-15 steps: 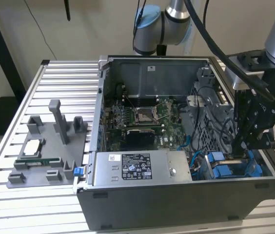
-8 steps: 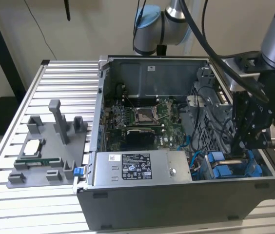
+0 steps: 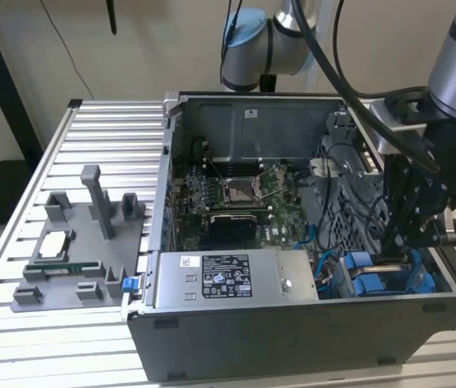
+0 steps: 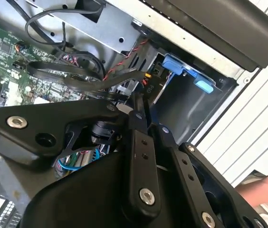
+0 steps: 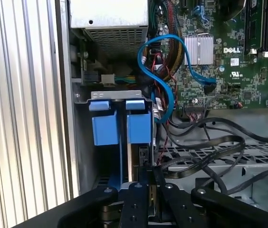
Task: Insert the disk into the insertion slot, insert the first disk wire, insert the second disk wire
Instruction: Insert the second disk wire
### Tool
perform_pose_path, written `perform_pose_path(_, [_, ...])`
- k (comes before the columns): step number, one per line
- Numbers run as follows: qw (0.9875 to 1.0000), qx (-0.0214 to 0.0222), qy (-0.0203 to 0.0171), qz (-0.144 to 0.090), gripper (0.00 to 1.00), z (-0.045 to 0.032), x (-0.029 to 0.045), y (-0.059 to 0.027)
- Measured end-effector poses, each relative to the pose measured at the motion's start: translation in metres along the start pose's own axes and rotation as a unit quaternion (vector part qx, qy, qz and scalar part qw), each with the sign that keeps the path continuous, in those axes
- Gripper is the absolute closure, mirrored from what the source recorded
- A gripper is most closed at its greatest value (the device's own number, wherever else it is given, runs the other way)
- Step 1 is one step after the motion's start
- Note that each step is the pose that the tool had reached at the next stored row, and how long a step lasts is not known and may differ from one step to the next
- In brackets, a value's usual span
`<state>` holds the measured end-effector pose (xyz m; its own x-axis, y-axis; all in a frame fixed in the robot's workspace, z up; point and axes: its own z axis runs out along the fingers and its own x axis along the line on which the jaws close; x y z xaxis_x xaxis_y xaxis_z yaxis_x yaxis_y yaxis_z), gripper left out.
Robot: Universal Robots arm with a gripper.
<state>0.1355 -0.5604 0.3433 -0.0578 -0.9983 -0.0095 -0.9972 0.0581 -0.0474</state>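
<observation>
The disk's blue carrier [image 3: 363,273] sits pushed into the insertion slot [image 5: 115,95] at the case's corner on the exterior view's right. Its blue tabs [image 5: 106,128] [image 4: 184,69] face outward. My gripper [image 3: 396,257] is lowered into the case right behind them. In both wrist views its fingers [image 5: 138,192] [image 4: 141,142] are pressed close together on a small black connector of a disk wire [image 4: 147,78] with red and black leads, held against the back of the disk. A blue disk wire [image 5: 165,40] loops loose over the board, its black end hanging free.
A grey labelled power-supply box [image 3: 236,279] lies along the case front, with the motherboard [image 3: 236,194] behind it. Black cables [image 5: 210,147] cross the perforated cage. A grey parts fixture [image 3: 82,242] stands on the slatted table. A hand [image 4: 267,185] shows beside the case.
</observation>
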Motion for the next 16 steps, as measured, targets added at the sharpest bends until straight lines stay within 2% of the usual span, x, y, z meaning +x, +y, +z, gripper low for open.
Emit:
perform_pose_path(8, [1.0000, 0.0009, 0.0004, -0.001, 1.00, 0.0065, 0.0001, 0.0004])
perform_pose_path(9, [1.0000, 0.0009, -0.0009, -0.001, 0.00, 0.0075, -0.0001, 0.0004])
perform_pose_path(11, [1.0000, 0.0008, -0.0008, -0.001, 0.00, 0.0031, 0.0000, 0.0002])
perform_pose_path(16, [1.0000, 0.0008, -0.0002, -0.001, 0.00, -0.0201, -0.0002, -0.0009])
